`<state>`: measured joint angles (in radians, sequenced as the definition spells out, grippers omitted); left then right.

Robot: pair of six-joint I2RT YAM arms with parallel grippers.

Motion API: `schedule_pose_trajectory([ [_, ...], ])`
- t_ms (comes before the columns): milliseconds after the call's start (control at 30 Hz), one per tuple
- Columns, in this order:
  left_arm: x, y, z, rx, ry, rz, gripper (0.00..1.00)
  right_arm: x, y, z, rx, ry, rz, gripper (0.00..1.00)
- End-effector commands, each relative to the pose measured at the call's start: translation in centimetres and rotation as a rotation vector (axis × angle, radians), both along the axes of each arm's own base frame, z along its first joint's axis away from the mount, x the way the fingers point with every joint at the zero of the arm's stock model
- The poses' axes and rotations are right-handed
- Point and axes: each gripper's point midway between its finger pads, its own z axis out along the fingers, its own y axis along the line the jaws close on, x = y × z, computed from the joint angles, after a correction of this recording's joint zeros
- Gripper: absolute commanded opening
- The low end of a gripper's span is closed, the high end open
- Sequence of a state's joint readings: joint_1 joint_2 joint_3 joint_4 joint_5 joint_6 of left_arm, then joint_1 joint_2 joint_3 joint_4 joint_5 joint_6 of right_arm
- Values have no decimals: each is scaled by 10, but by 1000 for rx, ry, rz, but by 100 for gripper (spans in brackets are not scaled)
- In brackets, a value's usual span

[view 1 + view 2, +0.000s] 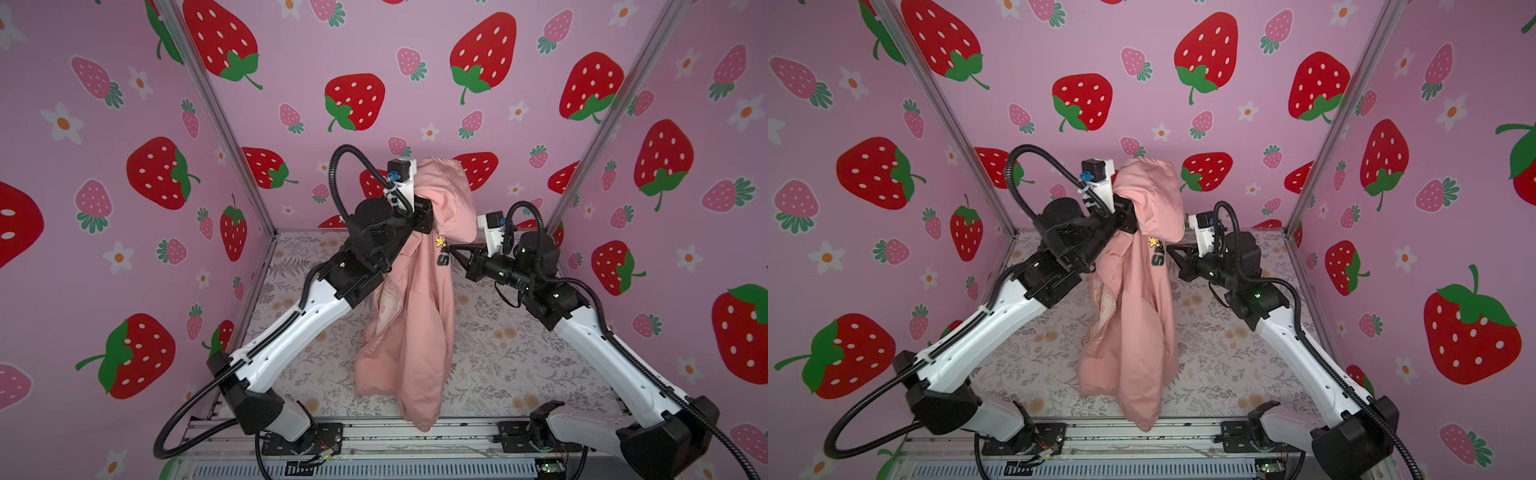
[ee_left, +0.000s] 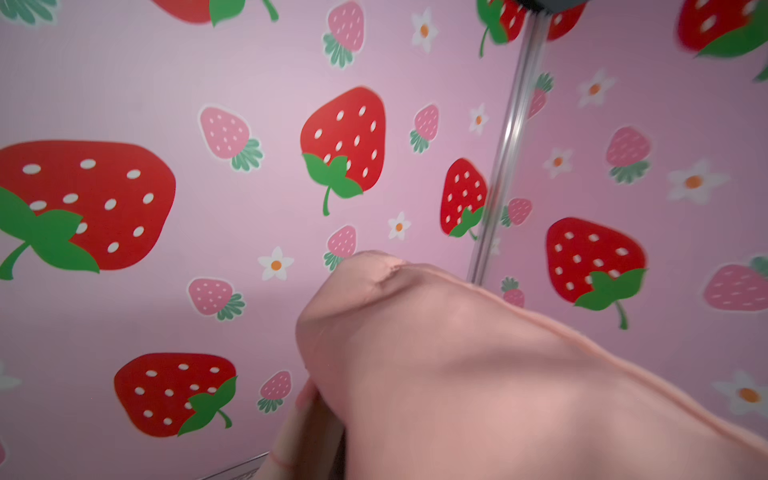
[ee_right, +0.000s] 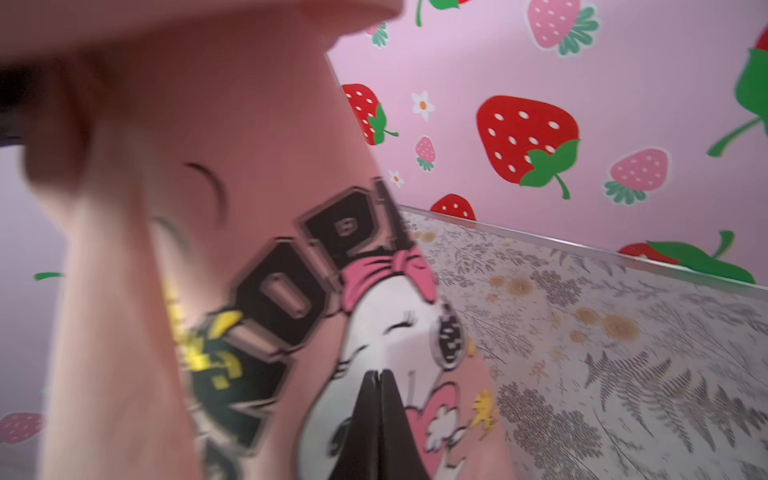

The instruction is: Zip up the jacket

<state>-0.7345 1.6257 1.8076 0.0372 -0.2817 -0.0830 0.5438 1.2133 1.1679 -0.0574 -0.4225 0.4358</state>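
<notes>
Step in hand: securing the hanging garment, ahead of zipper engagement. The jacket hangs unzipped over the table, suspended by its hood from the left tool, which is clamped on the fabric and largely covered by it. The right tool is fully closed against the chest print — whether it pinches cloth cannot be told. Next move, as judged: locate the zipper ends — not visible here — and align both front edges.
</notes>
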Motion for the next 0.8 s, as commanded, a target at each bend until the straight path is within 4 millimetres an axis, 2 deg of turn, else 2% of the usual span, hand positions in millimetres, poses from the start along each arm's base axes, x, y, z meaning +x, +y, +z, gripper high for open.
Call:
schedule_pose_trajectory([
  [0,82,30,-32,-52,127,165,0,15,-12,-37,-85,133,-108,0],
  [67,131,35,-76,-28,244,230,5,22,-22,-54,-132,182,-185,4],
  [133,170,48,-104,-46,323,295,31,25,-29,-67,-161,217,-229,12],
  [200,201,65,-127,-98,393,320,60,23,-30,-79,-160,248,-233,27],
  [233,210,72,-136,-127,418,322,69,21,-28,-85,-156,264,-220,34],
  [267,217,77,-146,-152,445,310,94,18,-25,-90,-150,274,-207,40],
  [300,221,80,-154,-164,464,298,99,16,-24,-95,-154,282,-201,44],
  [367,221,84,-165,-162,486,300,99,15,-22,-106,-168,296,-201,51],
  [533,192,97,-168,-162,471,311,99,21,-17,-135,-232,334,-216,64],
  [667,156,118,-180,-177,522,344,99,28,-9,-170,-304,376,-218,69],
  [767,121,130,-204,-195,591,339,99,34,-7,-205,-380,412,-245,71],
])
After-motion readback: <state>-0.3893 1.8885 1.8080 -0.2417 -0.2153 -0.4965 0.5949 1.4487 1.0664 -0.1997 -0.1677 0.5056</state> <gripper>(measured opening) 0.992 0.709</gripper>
